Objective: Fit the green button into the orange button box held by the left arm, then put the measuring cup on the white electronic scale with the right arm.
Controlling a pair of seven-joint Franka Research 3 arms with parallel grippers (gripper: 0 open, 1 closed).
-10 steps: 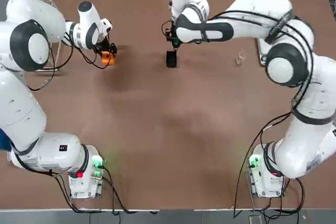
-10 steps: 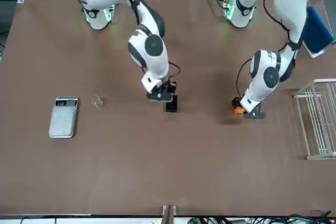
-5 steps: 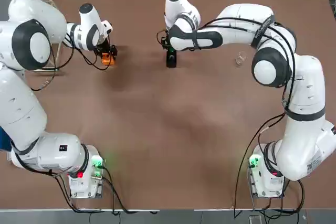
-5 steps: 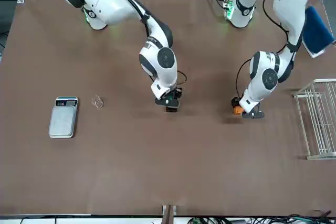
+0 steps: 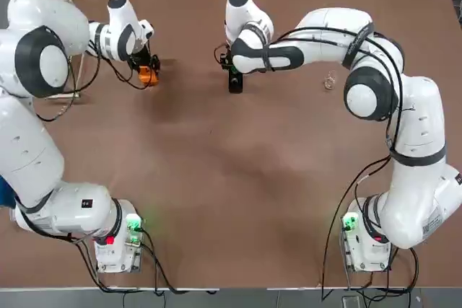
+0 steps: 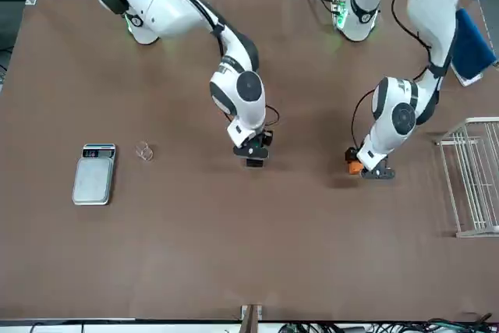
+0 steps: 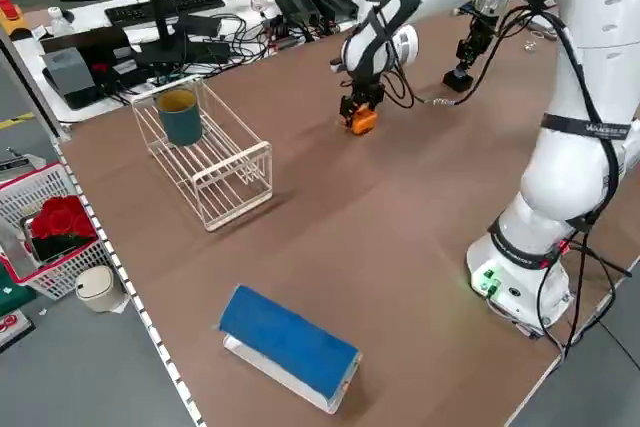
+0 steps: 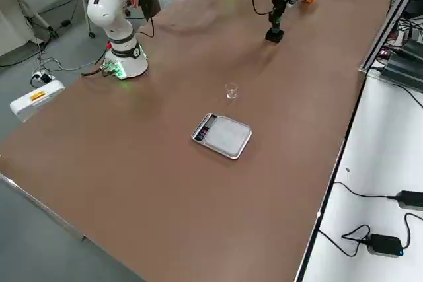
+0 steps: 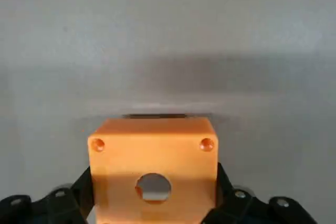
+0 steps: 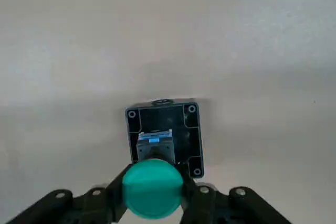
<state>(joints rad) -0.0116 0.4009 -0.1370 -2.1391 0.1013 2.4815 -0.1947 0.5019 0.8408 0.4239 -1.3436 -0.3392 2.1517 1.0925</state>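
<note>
Top view: left gripper [image 5: 146, 67] at the table's far left, clamped on the orange button box [image 5: 149, 75]; right gripper [image 5: 234, 71] over a black block [image 5: 235, 83]
Front view: measuring cup [image 6: 144, 151] beside the white electronic scale [image 6: 93, 175], untouched
Left wrist view: box hole empty
Right wrist view: fingers pinching the green button [image 10: 153, 189]
Progress: button not yet fitted; cup not yet moved

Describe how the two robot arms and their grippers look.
Both arms are glossy white with rounded shells and dark grey-black joint bands. Black cables loop along the forearms to the wrists. Each base glows green; the left also shows red. The left gripper and right gripper have black fingers with small screw holes.
</note>
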